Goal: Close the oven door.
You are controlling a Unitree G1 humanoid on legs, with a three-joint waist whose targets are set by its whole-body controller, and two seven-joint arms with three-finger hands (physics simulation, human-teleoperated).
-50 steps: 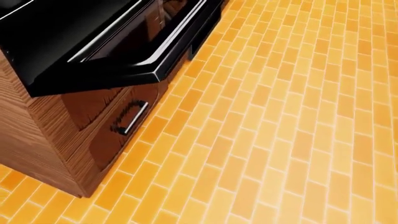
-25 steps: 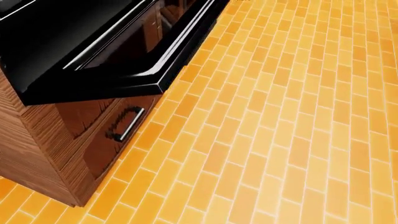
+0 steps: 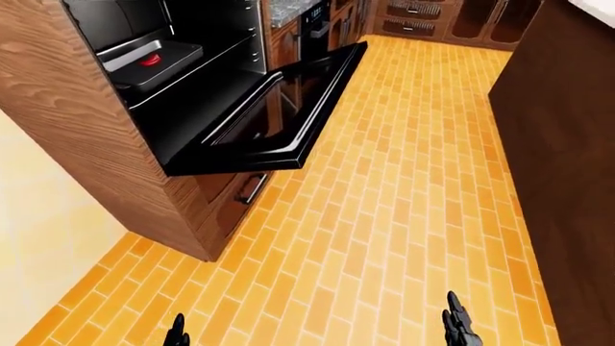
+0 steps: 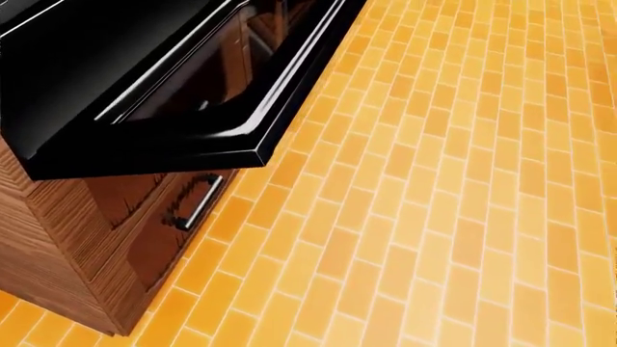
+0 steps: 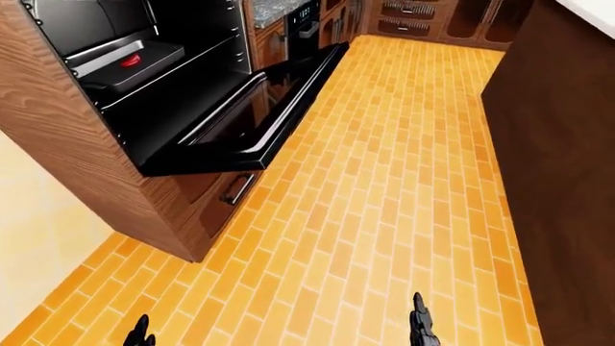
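The black oven door (image 3: 288, 122) hangs open, slanting up and outward over the floor; it fills the upper left of the head view (image 4: 164, 87). The open oven cavity (image 3: 192, 86) holds a grey tray (image 3: 149, 65) with a small red thing on it. Only the fingertips of my left hand (image 3: 176, 333) and right hand (image 3: 458, 328) show at the bottom edge of the eye views. They are low over the floor and far from the door, fingers extended and empty.
A dark drawer with a metal handle (image 4: 197, 202) sits under the door in a wooden cabinet (image 3: 86, 130). A tall dark cabinet (image 3: 567, 144) lines the right. More cabinets (image 3: 423, 21) stand at the top. The orange brick floor (image 3: 404, 202) runs between.
The whole head view has shifted: the oven door's corner and the drawer handle sit lower and look larger, so the camera has moved nearer. The door itself stays open.
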